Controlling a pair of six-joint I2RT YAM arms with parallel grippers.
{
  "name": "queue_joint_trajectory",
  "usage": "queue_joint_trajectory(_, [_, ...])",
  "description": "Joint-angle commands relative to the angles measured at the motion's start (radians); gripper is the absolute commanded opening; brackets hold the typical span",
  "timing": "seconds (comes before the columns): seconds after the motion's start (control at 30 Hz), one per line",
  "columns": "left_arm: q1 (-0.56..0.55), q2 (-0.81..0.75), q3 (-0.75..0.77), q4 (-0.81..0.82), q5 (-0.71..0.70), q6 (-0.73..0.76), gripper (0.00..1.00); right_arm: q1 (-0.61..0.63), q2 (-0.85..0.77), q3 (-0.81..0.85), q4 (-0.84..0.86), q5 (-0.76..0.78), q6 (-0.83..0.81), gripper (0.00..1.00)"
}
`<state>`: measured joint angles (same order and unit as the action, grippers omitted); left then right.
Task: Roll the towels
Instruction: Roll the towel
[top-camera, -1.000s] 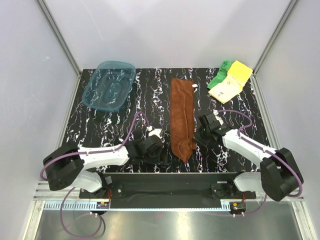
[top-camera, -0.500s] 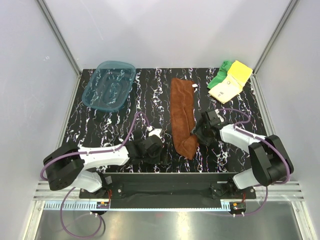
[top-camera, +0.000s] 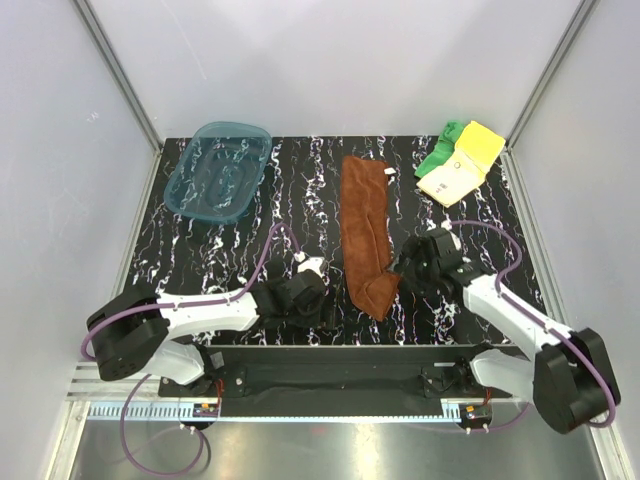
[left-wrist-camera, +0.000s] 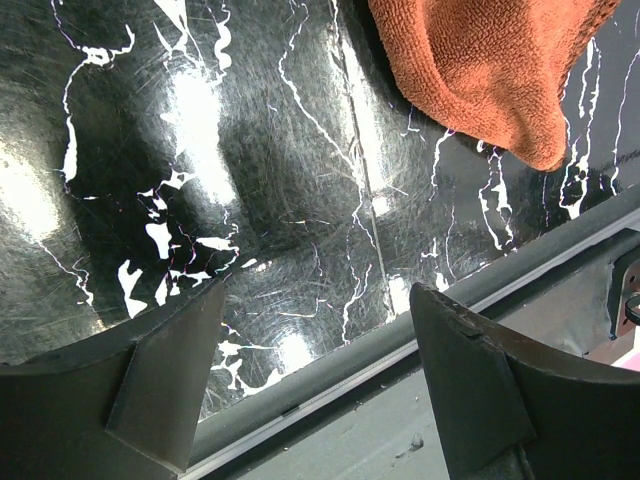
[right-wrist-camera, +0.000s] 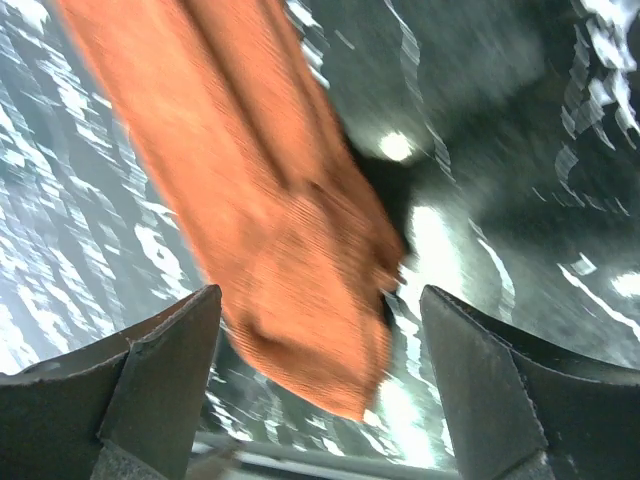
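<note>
The rust-brown towel (top-camera: 366, 230) lies folded into a long strip down the middle of the black marbled table (top-camera: 250, 240). Its near end (right-wrist-camera: 300, 290) is doubled over and lies on the table. My right gripper (top-camera: 406, 268) stands open just right of that end; in the blurred right wrist view the towel end shows between the spread fingers of the gripper (right-wrist-camera: 320, 350), untouched. My left gripper (top-camera: 322, 310) is open and empty, left of the towel end (left-wrist-camera: 490, 60), near the table's front edge. The pale yellow towel (top-camera: 460, 170) and the green towel (top-camera: 438, 152) lie together at the far right corner.
A translucent teal tray (top-camera: 218, 170) sits at the far left corner. The table's near rail (left-wrist-camera: 420, 330) runs just below the left fingers. Grey walls and metal posts close in the table on three sides.
My right gripper has opened and let go of the brown towel's near end, then drawn back a little to the right. The towel end shifted slightly right. The left arm has stayed put.
</note>
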<state>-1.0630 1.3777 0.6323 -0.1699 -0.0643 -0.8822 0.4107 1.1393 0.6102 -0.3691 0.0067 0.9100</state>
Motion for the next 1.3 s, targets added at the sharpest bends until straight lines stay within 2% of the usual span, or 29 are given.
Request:
queue_joint_trajectory(0.0, [-0.005,-0.002,-0.006,0.043,-0.003,0.011,0.80,0.016,-0.056,-0.125,-0.008,-0.051,-0.005,0.88])
queue_joint_trajectory(0.17, [-0.005,-0.002,-0.009,0.043,-0.002,0.008,0.79,0.048,-0.165,-0.285,0.099,-0.119,0.056,0.75])
queue_joint_trajectory(0.27, [-0.005,0.007,-0.006,0.041,0.000,0.008,0.79,0.132,-0.196,-0.317,0.137,-0.091,0.099,0.71])
queue_joint_trajectory(0.4, [-0.005,0.021,0.000,0.041,0.003,0.006,0.78,0.217,-0.159,-0.334,0.203,-0.063,0.133,0.70])
queue_joint_trajectory(0.57, [-0.005,0.027,0.003,0.040,0.003,0.006,0.78,0.258,-0.075,-0.354,0.271,-0.063,0.170,0.66])
queue_joint_trajectory(0.67, [-0.005,0.032,0.000,0.038,0.001,0.005,0.78,0.258,-0.049,-0.365,0.303,-0.057,0.173,0.50])
queue_joint_trajectory(0.7, [-0.005,0.031,-0.002,0.037,0.001,0.005,0.77,0.258,-0.046,-0.366,0.311,-0.056,0.174,0.37])
queue_joint_trajectory(0.83, [-0.005,0.034,-0.005,0.035,-0.002,0.005,0.77,0.258,-0.059,-0.363,0.289,-0.050,0.178,0.16])
queue_joint_trajectory(0.93, [-0.005,0.030,-0.005,0.032,-0.003,0.005,0.77,0.260,-0.093,-0.330,0.208,-0.040,0.173,0.08])
queue_joint_trajectory(1.1, [-0.005,0.035,0.000,0.036,-0.002,0.005,0.77,0.258,-0.133,-0.172,-0.005,-0.016,0.145,0.09])
queue_joint_trajectory(1.27, [-0.005,0.038,0.003,0.040,-0.002,0.005,0.77,0.258,-0.090,-0.017,-0.120,0.044,0.107,0.13])
